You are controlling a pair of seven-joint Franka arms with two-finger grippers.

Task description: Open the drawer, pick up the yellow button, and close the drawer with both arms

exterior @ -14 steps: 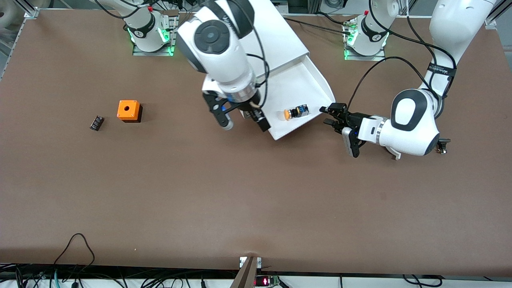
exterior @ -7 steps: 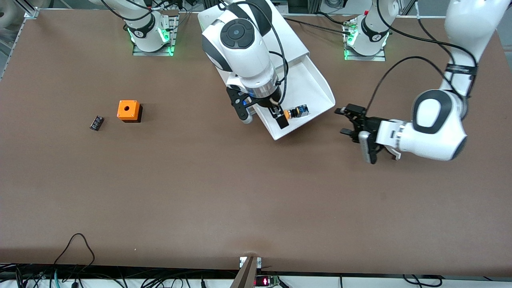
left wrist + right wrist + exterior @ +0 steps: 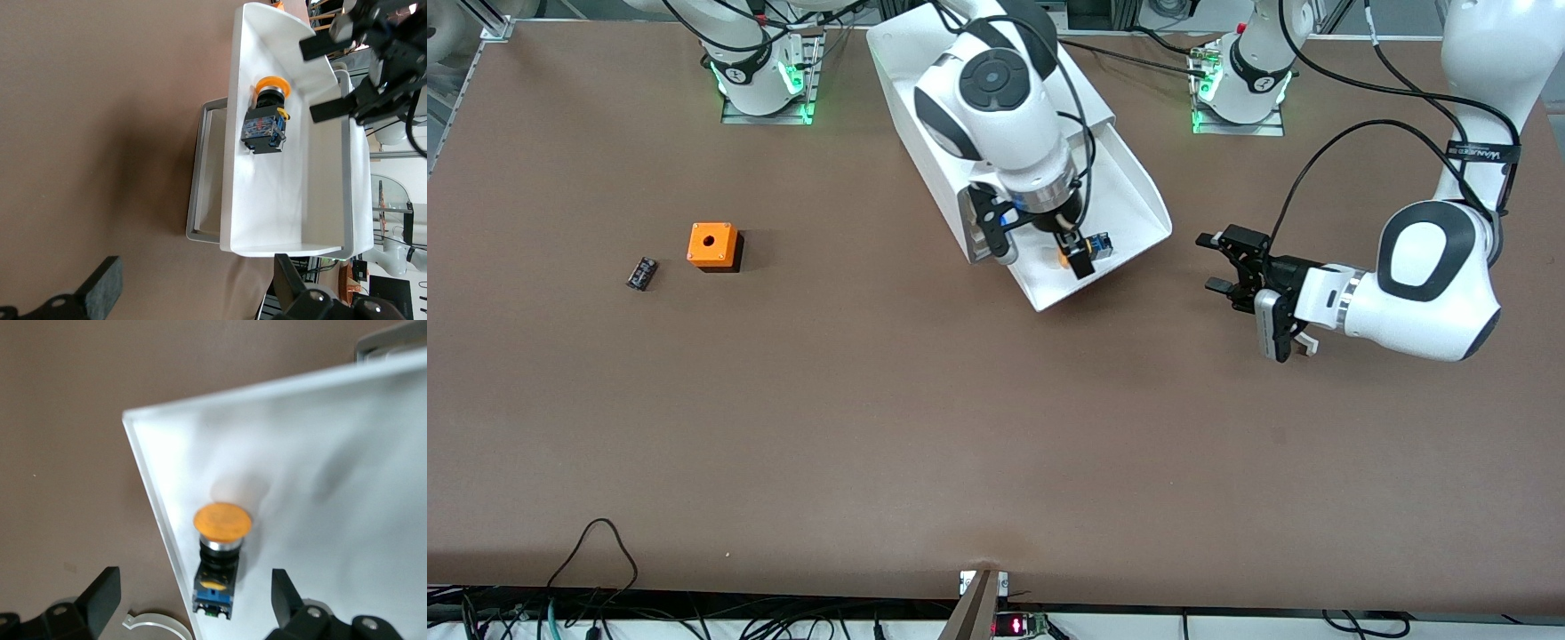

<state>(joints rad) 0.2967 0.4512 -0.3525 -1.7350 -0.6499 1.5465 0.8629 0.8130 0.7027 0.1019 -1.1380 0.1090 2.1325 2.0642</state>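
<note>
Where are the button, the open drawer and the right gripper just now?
button (image 3: 267,120): left wrist view, on its black-and-blue body.
drawer (image 3: 1129,191): front view, on the bare white floor of the pulled-out tray.
right gripper (image 3: 1042,258): front view, midway between its fingertips, over the drawer.

The button (image 3: 1089,249) lies in the pulled-out drawer (image 3: 1129,191), below and between the right gripper's (image 3: 1042,256) spread fingers (image 3: 1081,260). The left gripper (image 3: 1221,261) hangs over the table (image 3: 996,427) beside the drawer, toward the left arm's end, fingers apart.
</note>
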